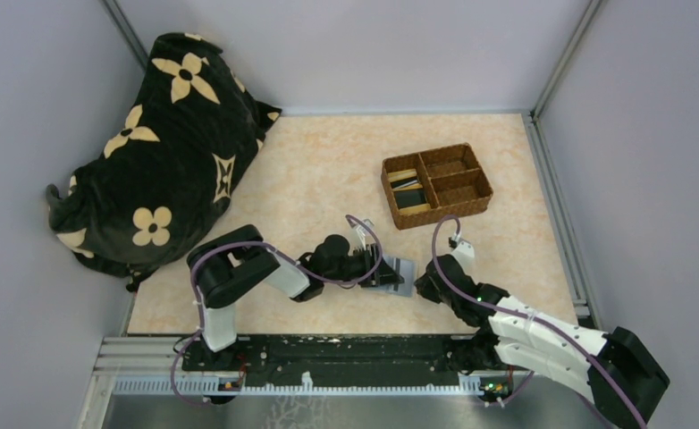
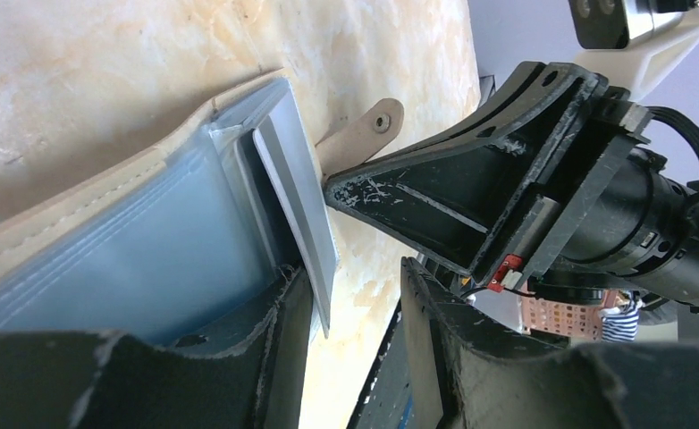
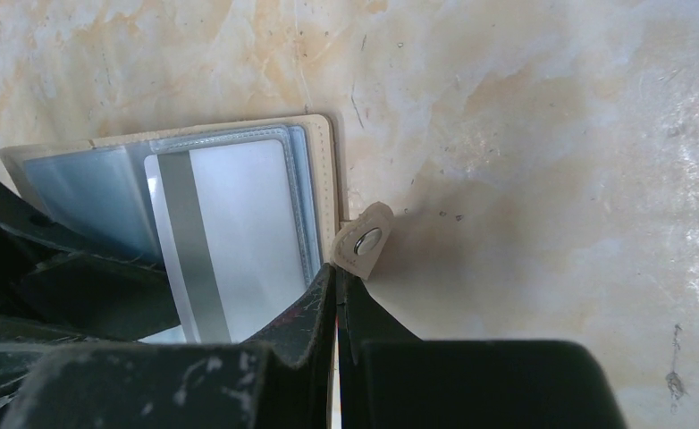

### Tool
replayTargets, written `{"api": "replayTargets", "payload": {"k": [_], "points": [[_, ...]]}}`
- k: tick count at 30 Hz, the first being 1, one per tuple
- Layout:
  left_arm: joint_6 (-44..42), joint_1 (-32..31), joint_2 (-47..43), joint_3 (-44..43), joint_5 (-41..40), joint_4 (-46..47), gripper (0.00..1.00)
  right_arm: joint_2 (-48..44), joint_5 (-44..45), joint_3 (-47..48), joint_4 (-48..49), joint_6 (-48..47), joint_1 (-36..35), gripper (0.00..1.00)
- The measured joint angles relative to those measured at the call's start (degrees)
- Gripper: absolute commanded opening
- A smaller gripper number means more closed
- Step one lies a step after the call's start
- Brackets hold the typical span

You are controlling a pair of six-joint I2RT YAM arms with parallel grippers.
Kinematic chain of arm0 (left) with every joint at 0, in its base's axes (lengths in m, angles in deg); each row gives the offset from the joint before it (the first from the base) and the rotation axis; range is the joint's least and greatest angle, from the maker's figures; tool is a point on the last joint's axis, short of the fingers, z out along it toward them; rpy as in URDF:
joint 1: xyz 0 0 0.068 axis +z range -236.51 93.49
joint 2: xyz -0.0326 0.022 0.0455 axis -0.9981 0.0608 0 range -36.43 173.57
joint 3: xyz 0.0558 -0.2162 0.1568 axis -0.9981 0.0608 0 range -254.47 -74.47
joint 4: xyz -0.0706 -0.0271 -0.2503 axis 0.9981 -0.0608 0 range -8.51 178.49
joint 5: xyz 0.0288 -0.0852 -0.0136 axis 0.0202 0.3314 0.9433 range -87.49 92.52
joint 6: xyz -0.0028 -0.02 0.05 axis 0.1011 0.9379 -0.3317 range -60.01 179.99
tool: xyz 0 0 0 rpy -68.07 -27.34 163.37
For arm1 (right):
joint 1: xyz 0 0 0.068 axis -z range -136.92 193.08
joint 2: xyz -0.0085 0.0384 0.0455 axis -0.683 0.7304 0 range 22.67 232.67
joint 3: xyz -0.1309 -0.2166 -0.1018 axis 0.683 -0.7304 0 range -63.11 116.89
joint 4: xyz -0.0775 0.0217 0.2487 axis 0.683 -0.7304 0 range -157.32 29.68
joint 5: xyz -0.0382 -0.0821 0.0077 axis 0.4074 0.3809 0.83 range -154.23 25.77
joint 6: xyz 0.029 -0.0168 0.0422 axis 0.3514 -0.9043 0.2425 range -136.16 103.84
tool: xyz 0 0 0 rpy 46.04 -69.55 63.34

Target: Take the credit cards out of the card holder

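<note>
In the lower centre of the top view, the left tool (image 1: 380, 268) stands partly spread, one finger on the blue inner face of the open card holder (image 1: 400, 275), which lies flat on the surface (image 1: 328, 161). A grey-white credit card (image 3: 230, 223) sits in the holder's right pocket, a long side facing the right tool (image 3: 337, 299). That tool's jaws are pressed together at the card's near corner, beside the snap tab (image 3: 364, 243). I judge the right arm the better placed to draw the card out.
</note>
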Motion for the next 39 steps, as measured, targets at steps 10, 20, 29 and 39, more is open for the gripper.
{"api": "replayTargets", "payload": {"k": [10,20,29,39], "points": [[0.50,0.02,1.68,-1.09,0.20,-0.17,0.47,0.31,-0.37,-0.37,1.46,0.24,-0.26,0.00],[2.21,0.02,5.75,-4.09,2.08,1.20,0.47,1.01,-0.55,-0.42,2.47,0.26,-0.44,0.00],[2.21,1.05,4.72,-2.08,2.14,1.90,0.45,1.49,-1.77,-2.34,7.43,1.90,-0.46,0.00],[2.38,2.75,3.67,1.92,3.93,5.16,0.44,1.86,-5.99,-4.17,11.76,4.22,0.09,0.00]]}}
